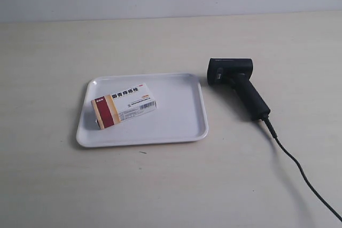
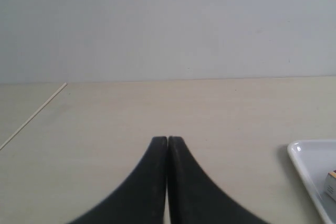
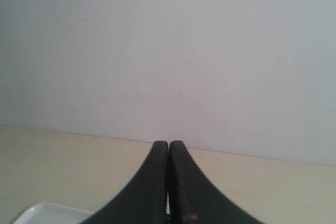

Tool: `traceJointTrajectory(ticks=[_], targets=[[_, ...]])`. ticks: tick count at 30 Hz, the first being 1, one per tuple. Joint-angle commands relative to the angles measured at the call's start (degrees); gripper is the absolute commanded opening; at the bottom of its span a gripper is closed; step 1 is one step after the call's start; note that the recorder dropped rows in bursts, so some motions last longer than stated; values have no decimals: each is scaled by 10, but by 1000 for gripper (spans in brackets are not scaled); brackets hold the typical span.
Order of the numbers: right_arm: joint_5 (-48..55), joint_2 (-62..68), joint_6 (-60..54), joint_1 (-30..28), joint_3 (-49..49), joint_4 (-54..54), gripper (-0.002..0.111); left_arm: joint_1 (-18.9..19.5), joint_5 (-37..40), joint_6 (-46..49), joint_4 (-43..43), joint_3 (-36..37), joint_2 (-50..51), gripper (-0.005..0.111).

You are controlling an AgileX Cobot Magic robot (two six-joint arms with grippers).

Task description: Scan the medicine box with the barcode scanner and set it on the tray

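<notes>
1. The medicine box (image 1: 124,105) lies flat inside the tray (image 1: 181,124), its dark red and orange band toward the counter's left side and its barcode face up; it sits in the half of the tray away from the barcode scanner (image 1: 239,86).
2. The white tray rests on the pale counter (image 1: 160,185) about midway between its near and far edges, as the exterior view shows it.
3. The black scanner lies on the counter just beside the tray but apart from it, head toward the far edge, handle angled toward the near edge, its thin cable (image 1: 302,172) trailing off toward the near corner.
4. The left gripper (image 2: 167,141) hovers above bare counter, jaws clenched together on nothing; a corner of the tray (image 2: 304,156) and a sliver of the box (image 2: 332,182) show at the frame's margin.
5. The right gripper (image 3: 168,144) likewise has its jaws pressed together, empty, facing a plain wall (image 3: 168,51), with a tray corner (image 3: 47,214) below.
6. Neither arm appears in the exterior view.
</notes>
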Motion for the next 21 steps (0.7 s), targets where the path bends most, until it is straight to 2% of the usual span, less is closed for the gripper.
traceJointTrajectory(ticks=[1, 5, 8, 12, 14, 17, 21], targets=[[-6, -2, -1, 0, 4, -1, 0, -3, 0, -5, 0, 1, -4, 3], [-28, -16, 73, 0, 63, -40, 0, -3, 0, -5, 0, 1, -4, 3], [-56, -40, 242, 0, 125, -199, 0, -3, 0, -5, 0, 1, -4, 3], [-59, -97, 554, 0, 176, -498, 0, -3, 0, -5, 0, 1, -4, 3], [-58, -127, 669, 0, 192, -600, 0, -3, 0, -5, 0, 1, -4, 3], [-43, -167, 748, 0, 215, -717, 0, -3, 0, -5, 0, 1, -4, 3], [-11, -202, 792, 0, 229, -790, 0, -3, 0, -5, 0, 1, -4, 3]])
